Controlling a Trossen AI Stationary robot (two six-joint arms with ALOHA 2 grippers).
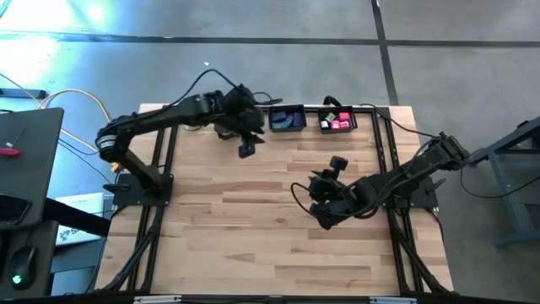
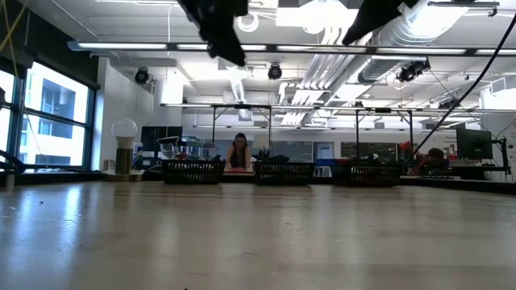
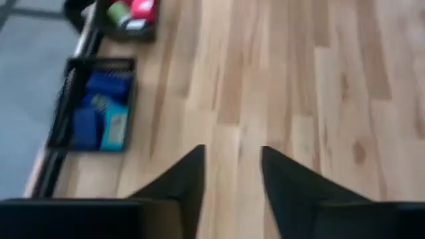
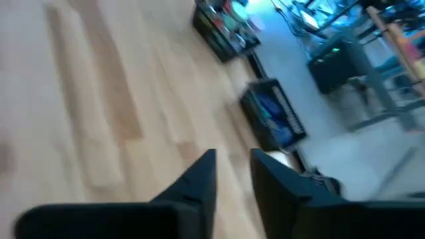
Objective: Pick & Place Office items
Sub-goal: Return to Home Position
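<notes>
Well, you saw blue and teal office items (image 3: 99, 121) in one black bin (image 3: 63, 106), pink and green ones (image 1: 342, 124) in a second bin (image 1: 355, 118); left gripper (image 3: 232, 151) and right gripper (image 4: 234, 154) hung narrowly parted, empty.

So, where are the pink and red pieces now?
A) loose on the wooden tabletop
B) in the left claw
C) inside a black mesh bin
C: the pink and red pieces lie inside the black mesh bin; the left claw and right claw are open and empty.
</notes>
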